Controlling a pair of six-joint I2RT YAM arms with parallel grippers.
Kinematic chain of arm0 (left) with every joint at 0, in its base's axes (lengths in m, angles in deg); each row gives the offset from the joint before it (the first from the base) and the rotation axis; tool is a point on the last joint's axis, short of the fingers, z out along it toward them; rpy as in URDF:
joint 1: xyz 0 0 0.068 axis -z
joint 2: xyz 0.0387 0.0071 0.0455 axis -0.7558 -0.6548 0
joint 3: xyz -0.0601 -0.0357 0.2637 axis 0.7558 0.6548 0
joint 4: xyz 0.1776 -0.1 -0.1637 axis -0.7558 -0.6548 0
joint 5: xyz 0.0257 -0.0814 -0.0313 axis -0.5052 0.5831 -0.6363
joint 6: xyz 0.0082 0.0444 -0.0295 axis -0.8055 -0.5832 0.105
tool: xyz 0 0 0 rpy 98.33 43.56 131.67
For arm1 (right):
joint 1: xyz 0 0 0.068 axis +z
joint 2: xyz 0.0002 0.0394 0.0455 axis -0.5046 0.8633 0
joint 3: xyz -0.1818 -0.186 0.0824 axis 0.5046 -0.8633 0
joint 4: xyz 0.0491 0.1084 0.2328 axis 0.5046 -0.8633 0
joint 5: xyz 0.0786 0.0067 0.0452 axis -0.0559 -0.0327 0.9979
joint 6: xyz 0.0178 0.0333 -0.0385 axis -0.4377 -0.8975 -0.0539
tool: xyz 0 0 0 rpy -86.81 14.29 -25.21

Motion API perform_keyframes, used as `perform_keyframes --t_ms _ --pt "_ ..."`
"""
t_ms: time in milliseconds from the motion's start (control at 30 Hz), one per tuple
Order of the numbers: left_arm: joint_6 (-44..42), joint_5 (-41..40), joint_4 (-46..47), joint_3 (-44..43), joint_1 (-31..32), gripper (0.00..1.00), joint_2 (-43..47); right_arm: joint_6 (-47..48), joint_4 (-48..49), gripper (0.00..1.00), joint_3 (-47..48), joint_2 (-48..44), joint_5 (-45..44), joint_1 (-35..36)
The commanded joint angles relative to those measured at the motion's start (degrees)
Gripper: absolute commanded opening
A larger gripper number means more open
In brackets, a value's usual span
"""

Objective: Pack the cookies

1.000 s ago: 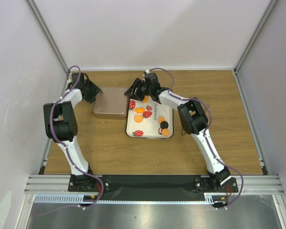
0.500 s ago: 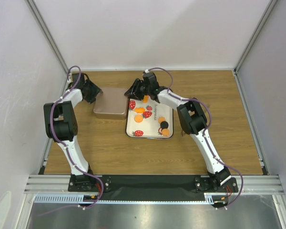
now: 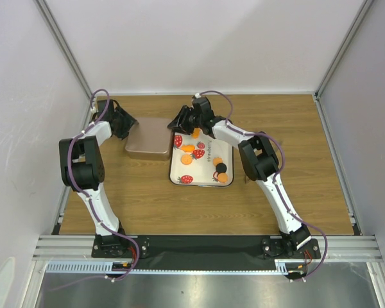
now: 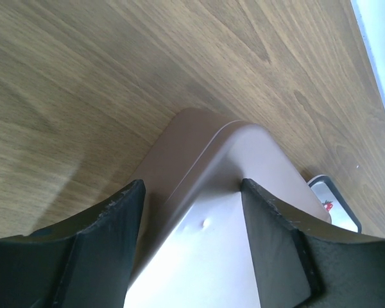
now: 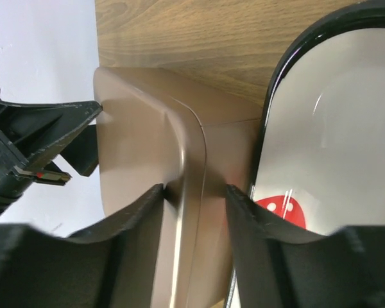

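Note:
Several orange and black cookies (image 3: 187,160) lie on a white tray (image 3: 177,168) printed with red strawberries. A brown box (image 3: 147,136) with its lid on stands left of the tray. My left gripper (image 3: 124,123) is at the box's far left corner. In the left wrist view the fingers (image 4: 192,192) straddle that corner of the box (image 4: 244,147) and touch it. My right gripper (image 3: 177,123) is at the box's far right corner. In the right wrist view its fingers straddle the lid's rim (image 5: 135,128), beside the tray (image 5: 346,128).
The box and tray sit close together on a wooden table (image 3: 295,160). White walls enclose the table at the back and on both sides. The left gripper's black body (image 5: 32,141) shows beyond the box in the right wrist view.

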Motion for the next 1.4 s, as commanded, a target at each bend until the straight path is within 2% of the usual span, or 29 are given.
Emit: perform_keyframes --t_ms 0,133,233,533,700,800,833,933,967,1267,1367 --pt "-2.2 -1.3 -2.5 1.3 0.8 0.69 0.9 1.8 -0.7 0.50 -1.2 -0.4 0.4 0.9" --pt "-3.6 -2.4 -3.0 -0.3 0.8 0.75 2.4 3.4 0.0 0.65 -0.5 -1.4 1.3 0.6" --pt "-5.1 -3.3 -4.6 -1.8 0.8 0.77 3.1 3.9 1.2 0.71 -0.3 -2.4 1.9 0.1" --pt "-7.9 -6.3 -6.7 -5.2 0.9 0.81 10.3 5.4 2.1 0.80 -0.8 -8.3 2.2 -1.7" --pt "-8.3 -6.4 -7.5 -4.1 1.2 0.81 18.3 7.1 2.2 0.83 -7.1 -15.4 0.2 -2.9" --pt "-7.9 -5.6 -6.0 -0.7 3.1 0.81 23.5 8.6 3.4 0.88 -12.2 -22.8 -1.2 -3.1" --pt "-7.9 -5.4 -5.5 0.5 3.9 0.82 26.5 9.7 3.7 0.94 -16.4 -24.9 -2.7 -3.5" --pt "-8.6 -4.9 -6.7 2.7 7.7 0.82 31.1 11.8 4.3 0.98 -24.4 -33.3 -5.3 -3.8" --pt "-9.6 -4.9 -6.4 4.5 9.9 0.82 35.0 13.8 4.3 1.00 -26.4 -38.2 -6.2 -4.1" --pt "-15.0 -5.1 -11.3 16.7 21.5 0.84 57.5 21.3 2.1 1.00 -47.4 -64.3 -15.6 -5.9" --pt "-16.8 -3.5 -12.7 21.4 22.8 0.84 64.6 24.4 -2.2 1.00 -51.2 -71.3 -17.6 -6.0"
